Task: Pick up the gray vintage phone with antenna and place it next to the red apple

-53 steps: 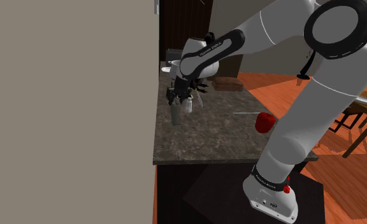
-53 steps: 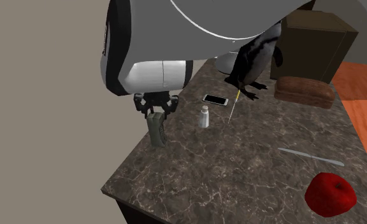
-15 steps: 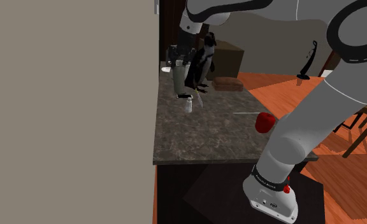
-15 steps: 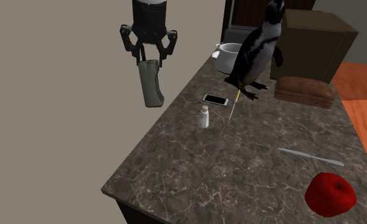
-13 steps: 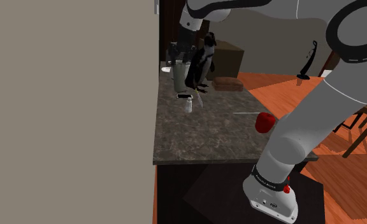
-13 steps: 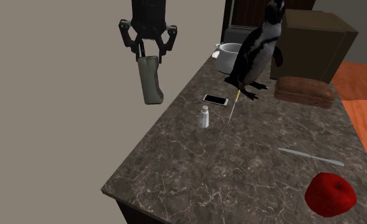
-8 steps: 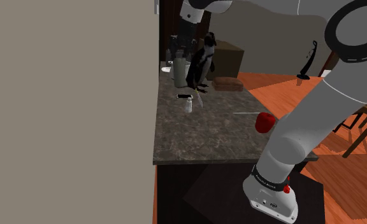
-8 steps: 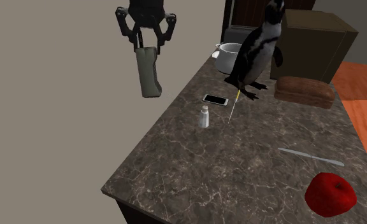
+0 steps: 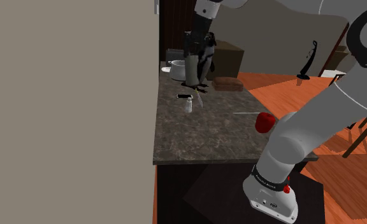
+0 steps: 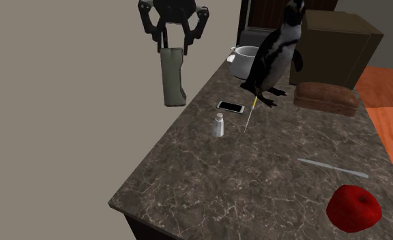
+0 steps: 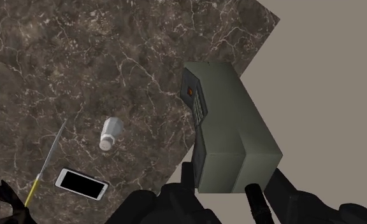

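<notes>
the gripper (image 10: 173, 46) clasps the grey-green phone (image 10: 173, 78) by its top end; it hangs upright in the air over the far left edge of the counter (image 10: 256, 177) in the second exterior view, well apart from the red apple (image 10: 353, 207) at near right

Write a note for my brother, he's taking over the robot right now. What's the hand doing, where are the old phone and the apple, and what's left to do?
Gripper: shut on the gray phone, gripping its top end so it hangs upright.
Phone: in the air, off the marble counter, above the counter's wall-side edge.
Red apple: on the counter at the other end, far from the phone.
Done: phone picked up.
Left: carry it across, probably passing over the small bottle and the smartphone, set it down beside the apple, then let go.
</notes>
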You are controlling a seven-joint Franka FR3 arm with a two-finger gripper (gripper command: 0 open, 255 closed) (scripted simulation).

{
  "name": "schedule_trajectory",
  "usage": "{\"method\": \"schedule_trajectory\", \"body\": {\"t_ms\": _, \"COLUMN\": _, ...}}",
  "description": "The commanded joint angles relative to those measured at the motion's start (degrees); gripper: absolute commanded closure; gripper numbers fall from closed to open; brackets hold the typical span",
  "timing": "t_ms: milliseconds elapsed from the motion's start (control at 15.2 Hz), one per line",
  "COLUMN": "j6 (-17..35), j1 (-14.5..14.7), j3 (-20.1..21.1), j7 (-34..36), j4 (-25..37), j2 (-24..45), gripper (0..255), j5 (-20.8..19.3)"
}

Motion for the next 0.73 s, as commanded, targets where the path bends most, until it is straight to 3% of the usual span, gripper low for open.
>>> {"method": "schedule_trajectory", "body": {"t_ms": 0, "j6": -0.43, "j1": -0.49, "j3": -0.85, "j7": -1.22, "j4": -3.09, "j2": -3.50, "gripper": 255, "j5": -0.26}}
{"method": "schedule_trajectory", "body": {"t_ms": 660, "j6": -6.86, "j1": -4.05, "j3": -6.68, "j7": -8.47, "j4": -14.57, "j2": -21.04, "gripper": 255, "j5": -3.69}}
